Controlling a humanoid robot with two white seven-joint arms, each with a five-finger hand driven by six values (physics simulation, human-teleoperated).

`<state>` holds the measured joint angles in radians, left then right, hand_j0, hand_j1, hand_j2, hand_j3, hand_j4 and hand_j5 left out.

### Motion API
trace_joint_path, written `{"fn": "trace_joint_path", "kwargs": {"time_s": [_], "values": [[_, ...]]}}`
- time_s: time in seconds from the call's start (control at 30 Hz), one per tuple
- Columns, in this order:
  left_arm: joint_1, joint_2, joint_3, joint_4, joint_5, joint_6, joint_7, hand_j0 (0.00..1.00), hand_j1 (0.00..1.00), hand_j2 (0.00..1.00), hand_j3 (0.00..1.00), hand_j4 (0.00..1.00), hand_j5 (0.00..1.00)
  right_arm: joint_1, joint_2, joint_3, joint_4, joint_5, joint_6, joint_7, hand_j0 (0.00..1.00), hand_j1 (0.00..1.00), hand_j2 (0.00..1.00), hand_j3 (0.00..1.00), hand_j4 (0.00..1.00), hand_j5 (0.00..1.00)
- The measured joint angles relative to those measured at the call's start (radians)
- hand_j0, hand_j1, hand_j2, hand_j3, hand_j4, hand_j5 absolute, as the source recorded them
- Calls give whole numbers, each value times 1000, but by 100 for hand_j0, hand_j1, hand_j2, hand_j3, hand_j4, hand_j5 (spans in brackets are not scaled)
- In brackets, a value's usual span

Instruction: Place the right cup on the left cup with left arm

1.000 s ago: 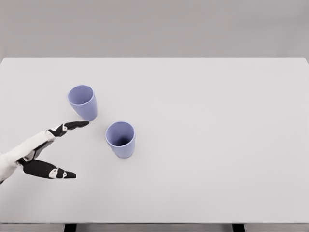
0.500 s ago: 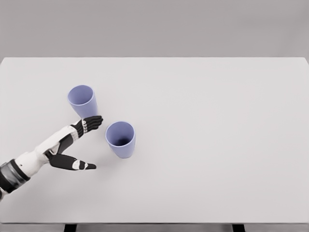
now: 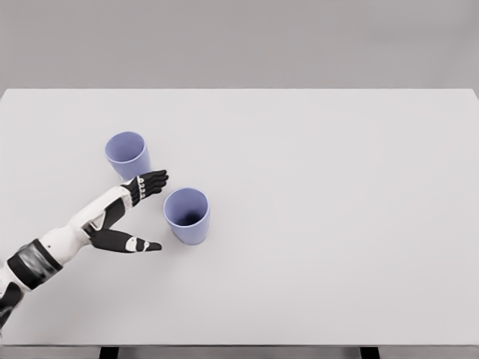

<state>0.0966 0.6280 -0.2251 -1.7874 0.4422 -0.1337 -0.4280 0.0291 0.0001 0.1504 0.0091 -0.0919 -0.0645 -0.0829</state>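
A: Two lilac cups on a white table [image 3: 337, 224], both upright, mouths open to the camera.

B: Placement?

A: Left cup [image 3: 127, 155] in the table's left half, nearer the far edge. Right cup [image 3: 187, 215] nearer the middle and closer to the front edge, set diagonally from the first. Apart, not touching, not stacked.

B: And the arm?

A: Only the left arm, entering from the lower left corner, white shell with dark joints. Left hand [image 3: 123, 217] over the table between the two cups, reaching toward the right cup.

B: Closed on anything?

A: No. Spread wide, grasping nothing. Four dark fingers [image 3: 152, 182] held together and extended, lying just in front of the left cup's base and just to the left of the right cup's rim. Thumb [image 3: 137, 244] splayed out separately, pointing at the right cup's lower wall, tip just beside it. Contact with either cup hard to judge from this angle; a narrow strip of table visible between thumb tip and cup.

B: Right arm?

A: Out of view.
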Motion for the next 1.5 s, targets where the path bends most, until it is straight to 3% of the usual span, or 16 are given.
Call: {"fn": "trace_joint_path", "kwargs": {"time_s": [0.33, 0.63, 1.5], "values": [[-32, -22, -20, 10, -18, 16, 1, 100, 100, 100, 100, 100, 100, 0, 0, 0, 0, 0, 0, 0, 100, 100, 100, 100, 100, 100], [-51, -56, -31, 17, -90, 17, 1, 100, 100, 100, 100, 100, 100, 0, 0, 0, 0, 0, 0, 0, 100, 100, 100, 100, 100, 100], [-118, -109, -81, 63, -125, 18, 1, 100, 100, 100, 100, 100, 100, 0, 0, 0, 0, 0, 0, 0, 100, 100, 100, 100, 100, 100]]}}
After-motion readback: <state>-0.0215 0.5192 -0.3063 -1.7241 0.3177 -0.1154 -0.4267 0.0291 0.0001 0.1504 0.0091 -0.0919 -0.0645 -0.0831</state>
